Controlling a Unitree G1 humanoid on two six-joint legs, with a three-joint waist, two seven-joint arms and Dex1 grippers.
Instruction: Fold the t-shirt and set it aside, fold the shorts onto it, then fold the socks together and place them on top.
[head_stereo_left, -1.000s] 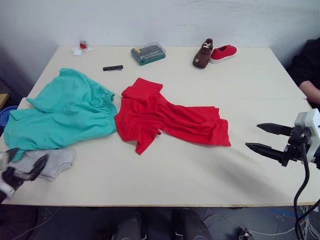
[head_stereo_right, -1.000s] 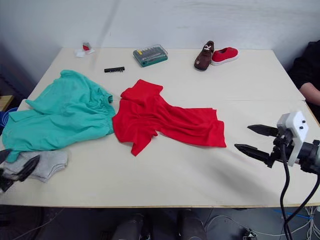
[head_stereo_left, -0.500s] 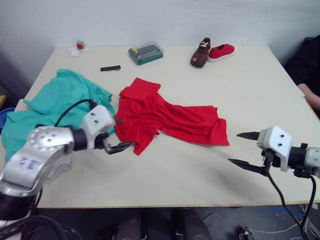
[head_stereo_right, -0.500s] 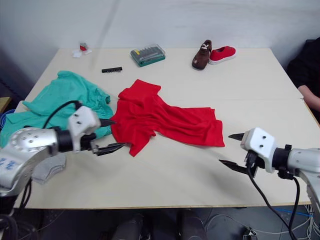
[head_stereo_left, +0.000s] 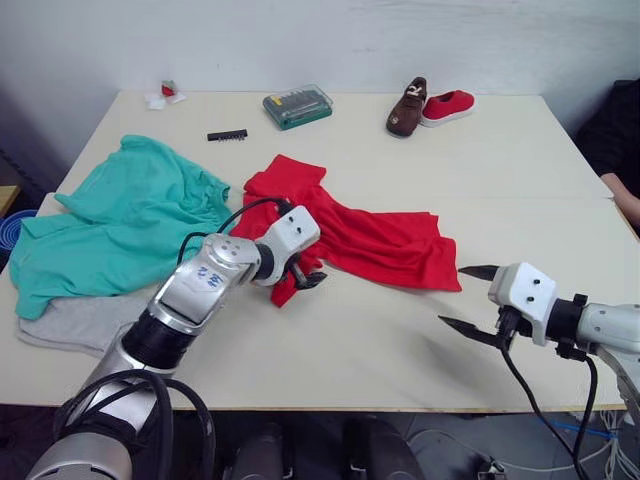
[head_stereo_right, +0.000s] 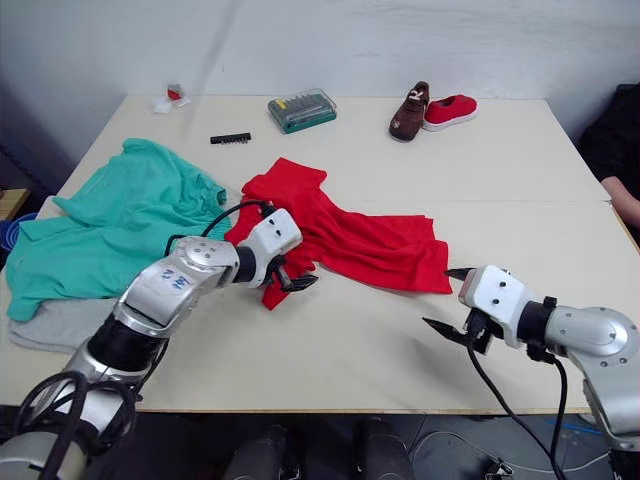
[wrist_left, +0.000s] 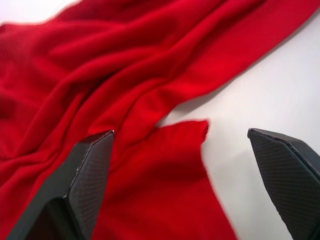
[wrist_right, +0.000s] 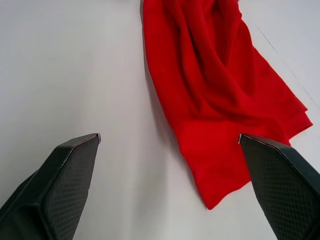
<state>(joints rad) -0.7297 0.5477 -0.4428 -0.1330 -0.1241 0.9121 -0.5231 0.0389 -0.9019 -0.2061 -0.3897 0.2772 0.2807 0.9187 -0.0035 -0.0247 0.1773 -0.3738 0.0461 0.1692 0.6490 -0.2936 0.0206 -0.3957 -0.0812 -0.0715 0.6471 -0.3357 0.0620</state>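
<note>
Your t-shirt (head_stereo_left: 350, 235) lies crumpled mid-worktop (head_stereo_left: 500, 170), a sleeve tip toward the near edge. The shorts (head_stereo_left: 120, 225) sit just left of it, overlapping the socks (head_stereo_left: 70, 320). A clear case (head_stereo_left: 297, 106) at the back holds small tools. Your left claw (head_stereo_left: 305, 272) hovers spread over the sleeve; your right claw (head_stereo_left: 470, 300) waits, spread, near the hem.

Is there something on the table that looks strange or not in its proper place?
Yes. Two shoes, a bit case and a black bit strip lie along the far edge, unrelated to laundry. The t-shirt lies crumpled, unfolded.
</note>
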